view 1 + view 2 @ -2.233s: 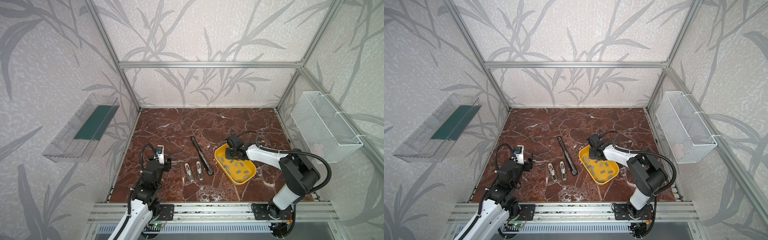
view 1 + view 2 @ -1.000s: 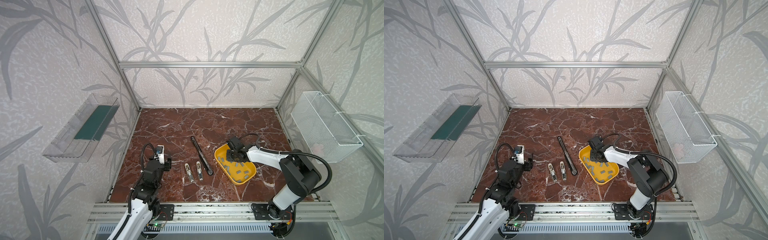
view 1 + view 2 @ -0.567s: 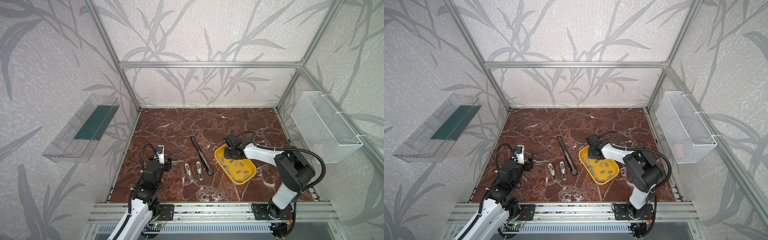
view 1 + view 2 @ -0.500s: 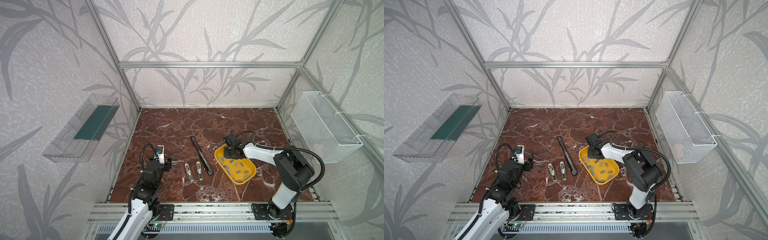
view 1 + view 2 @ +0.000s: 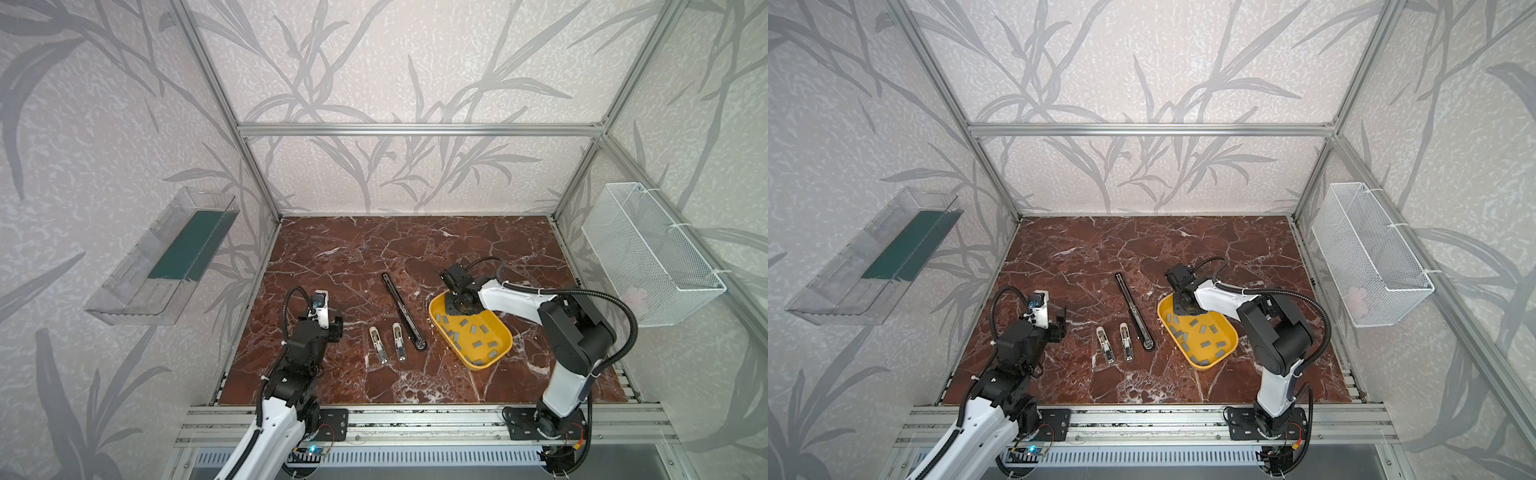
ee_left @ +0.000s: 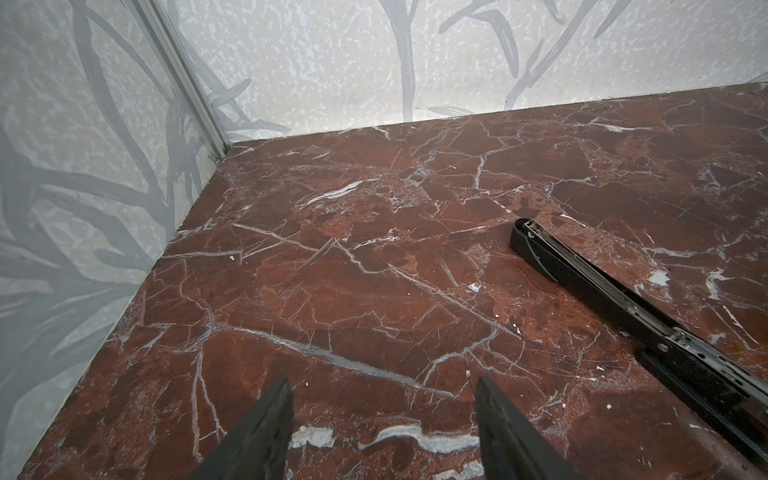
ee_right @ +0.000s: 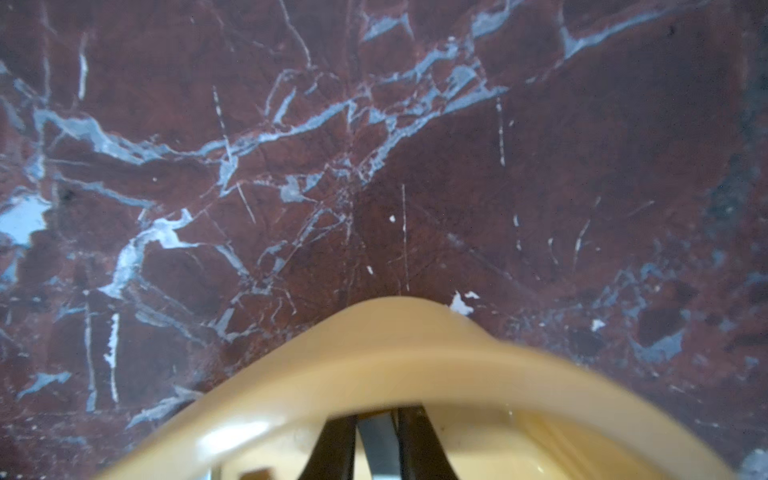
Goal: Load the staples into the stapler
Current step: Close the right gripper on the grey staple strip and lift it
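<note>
On the left, the left end effector [image 6: 381, 380] hovers well above the red marble surface [image 5: 415, 257] with its two dark fingers spread wide and nothing between them. To its right, two slim metal tools with cream ends lie side by side. Just beyond them is the stapler [image 5: 402, 309], long, slim and black. It lies flat at a slant near the middle of the surface, and the left wrist view shows its metal channel facing up. Further right is a yellow tray [image 5: 473, 366] with loose grey staple strips [image 5: 476, 344] scattered in it. The right end effector [image 7: 376, 415] reaches down into the tray's far corner. In the right wrist view its fingers are drawn nearly together, with one grey staple strip [image 7: 379, 444] between them, not yet gripped. The step in hand looks like picking that strip out of the tray. To do it well, the grip should be firm before any lift. The strip should then rise straight up, clear of the tray's raised rim, which stands close in front of the fingers. Keeping it level should stop it twisting or breaking apart. It then needs carrying across to the stapler and lining up along the channel. The free left end effector is near enough to steady the stapler against sliding.
</note>
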